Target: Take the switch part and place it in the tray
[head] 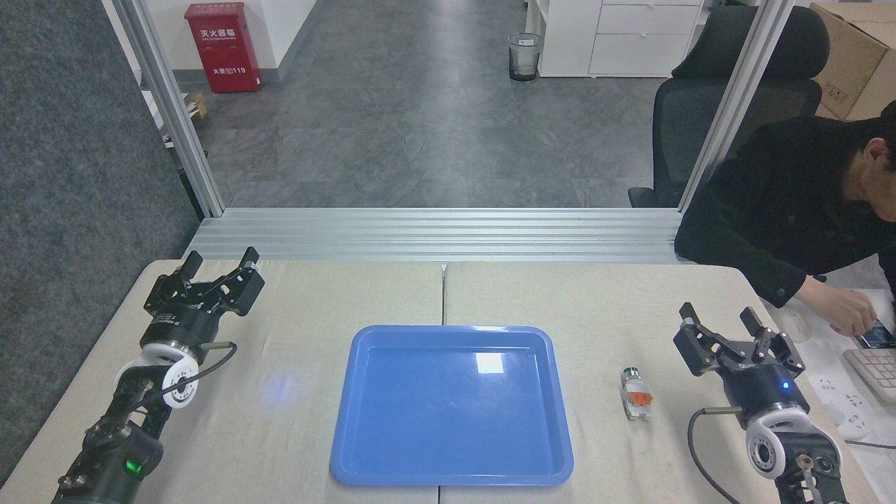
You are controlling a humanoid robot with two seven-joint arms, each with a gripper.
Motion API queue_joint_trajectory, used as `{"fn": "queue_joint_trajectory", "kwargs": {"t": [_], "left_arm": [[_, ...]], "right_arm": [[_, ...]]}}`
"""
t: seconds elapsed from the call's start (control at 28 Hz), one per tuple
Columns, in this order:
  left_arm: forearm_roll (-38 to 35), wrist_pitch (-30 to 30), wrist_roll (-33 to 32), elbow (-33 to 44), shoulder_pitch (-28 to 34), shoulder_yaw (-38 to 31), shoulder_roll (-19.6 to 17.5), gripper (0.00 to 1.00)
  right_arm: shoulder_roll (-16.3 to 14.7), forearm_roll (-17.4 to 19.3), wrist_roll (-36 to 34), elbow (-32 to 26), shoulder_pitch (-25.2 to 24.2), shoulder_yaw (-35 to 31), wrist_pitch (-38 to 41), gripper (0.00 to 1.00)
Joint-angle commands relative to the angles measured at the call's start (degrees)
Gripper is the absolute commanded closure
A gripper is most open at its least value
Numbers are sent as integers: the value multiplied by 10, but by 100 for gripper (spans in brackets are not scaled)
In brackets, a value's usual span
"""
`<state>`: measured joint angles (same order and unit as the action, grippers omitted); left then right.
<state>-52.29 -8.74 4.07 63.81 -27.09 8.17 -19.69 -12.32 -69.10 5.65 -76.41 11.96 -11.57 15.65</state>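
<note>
Switch part (636, 394): flat on table, between right gripper and tray, just off tray's right rim, untouched.
Right gripper (721, 318): jaws spread wide, empty, near part; nearest arm, so likely does the pick.
Left gripper (219, 260): spread wide, empty, parked far left, well clear.
Tray (364, 434): centred, empty, easy short drop.
Person (784, 203): far right, off workspace.

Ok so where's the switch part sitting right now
In the head view the switch part lies on the table, on the robot's right, between the blue tray and the right gripper, nearer the tray's right rim and outside it.
</note>
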Motion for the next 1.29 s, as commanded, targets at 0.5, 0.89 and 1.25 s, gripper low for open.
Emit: {"fn": "queue_joint_trajectory", "kwargs": {"t": [0.5, 0.89, 1.25], "left_arm": [[0, 0, 0, 0, 0, 0, 0, 0], [0, 0, 0, 0, 0, 0, 0, 0], [0, 0, 0, 0, 0, 0, 0, 0]], "right_arm": [[26, -3, 30, -43, -39, 16, -6, 0], [70, -47, 53, -34, -96, 25, -32, 0], [72, -62, 53, 37, -68, 120, -101, 8]]}}
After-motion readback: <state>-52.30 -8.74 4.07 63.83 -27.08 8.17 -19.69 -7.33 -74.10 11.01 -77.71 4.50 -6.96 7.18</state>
